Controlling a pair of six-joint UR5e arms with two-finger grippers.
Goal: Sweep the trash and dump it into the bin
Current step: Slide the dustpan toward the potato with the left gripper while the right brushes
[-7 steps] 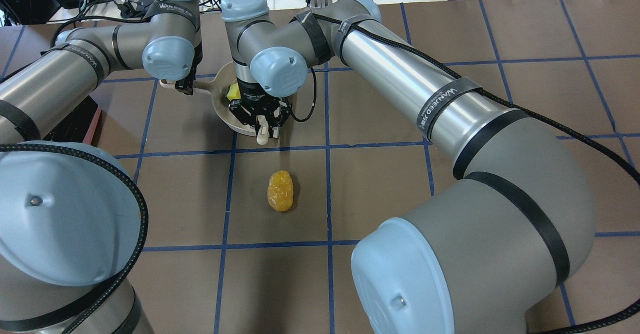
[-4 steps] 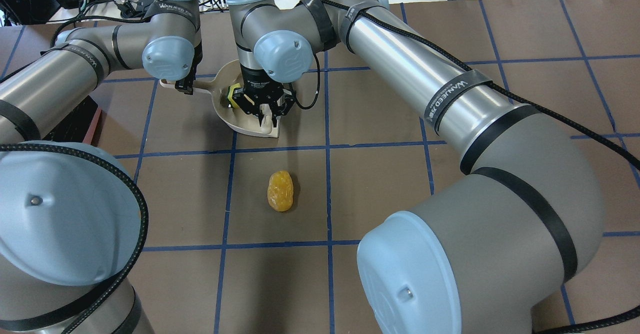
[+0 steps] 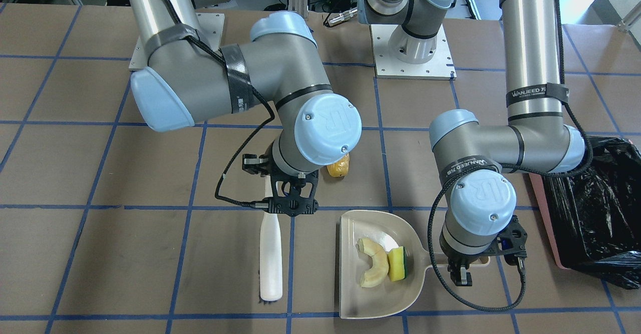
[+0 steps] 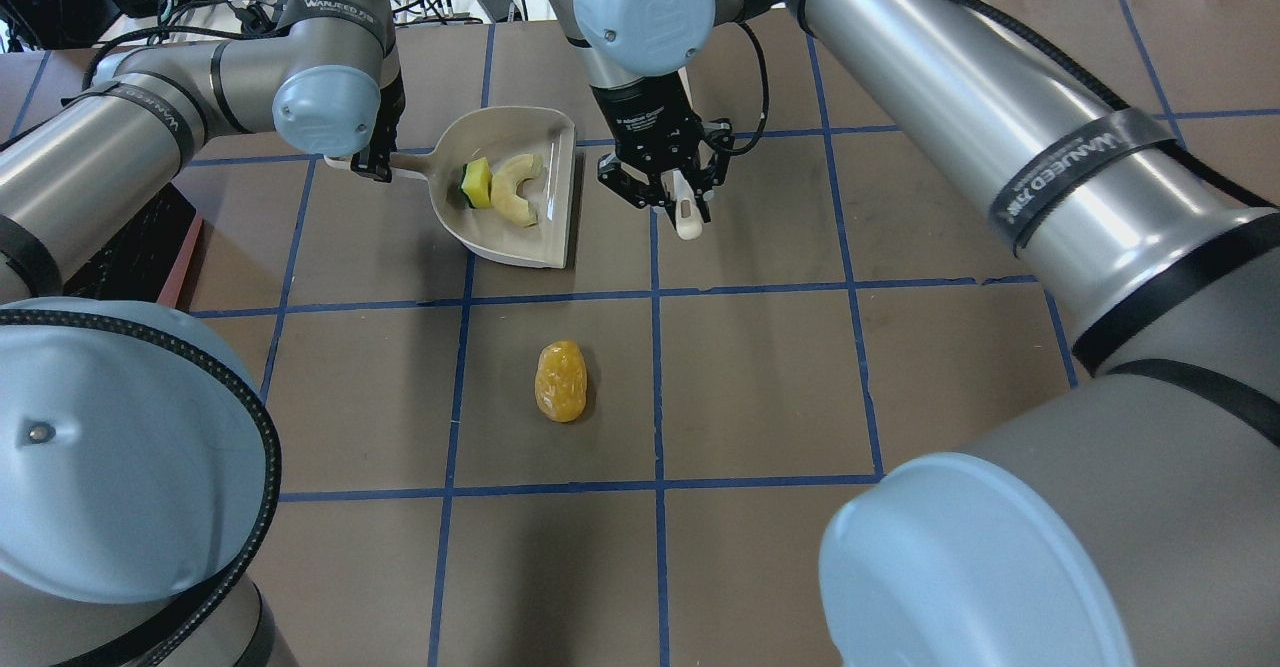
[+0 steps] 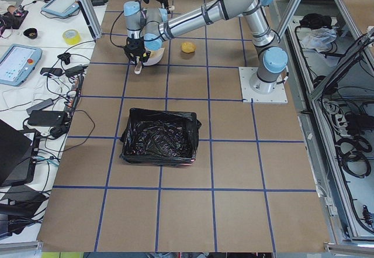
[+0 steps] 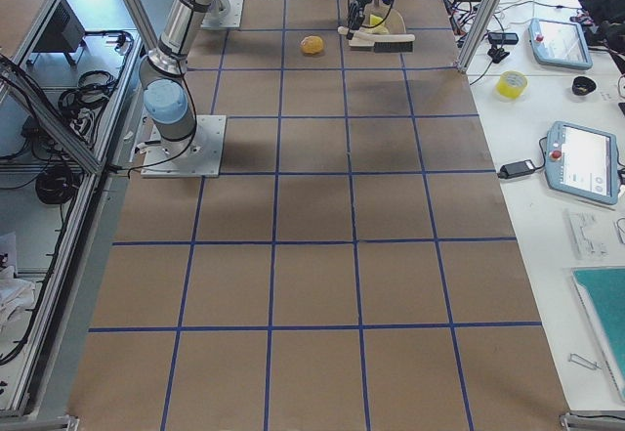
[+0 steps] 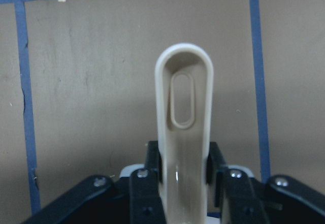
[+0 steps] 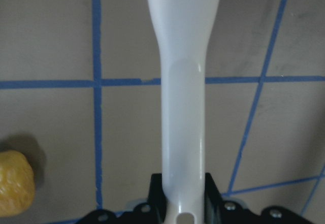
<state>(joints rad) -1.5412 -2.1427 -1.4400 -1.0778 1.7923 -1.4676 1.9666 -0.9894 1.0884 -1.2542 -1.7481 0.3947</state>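
One golden lump (image 4: 561, 381) — well apart from right hand (image 4: 671, 199) gripping brush (image 3: 271, 254).

We saw a brown table top (image 4: 760, 377) marked into squares by blue tape. On it lay a beige plastic dustpan (image 3: 370, 301), its open edge turned toward a white long-handled brush (image 3: 271, 254) just beside it, the two apart. On the white side bench (image 6: 576, 108) we noted a roll of yellow tape (image 6: 511, 84), a grey-rimmed touchscreen pendant (image 6: 583, 161) and a black cable (image 6: 510, 170).
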